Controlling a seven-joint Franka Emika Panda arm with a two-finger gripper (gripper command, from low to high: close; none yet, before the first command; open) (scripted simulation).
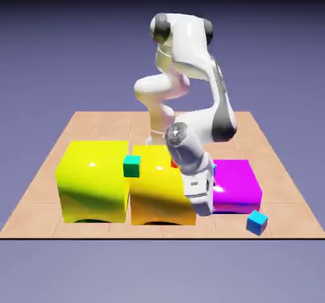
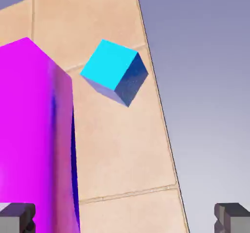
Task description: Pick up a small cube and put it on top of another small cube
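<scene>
Blue cube [image 2: 114, 71] near table edge [image 2: 161, 124], just beside magenta block [image 2: 29, 139]. Gripper [image 2: 125, 217] spread wide, empty. Teal cube [image 1: 132, 166] well apart.

table [image 1: 38, 187] | on it: 2 yellow blocks [image 1: 92, 180] [image 1: 157, 190], magenta block [image 1: 238, 185], sky-blue cube [image 1: 256, 222]

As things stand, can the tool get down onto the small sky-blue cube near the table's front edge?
Probably yes. The tool is open and empty, and the sky-blue cube lies on bare table ahead of it with nothing between. The magenta block stands close beside the approach but apart from the cube, so it should not block the descent.
</scene>
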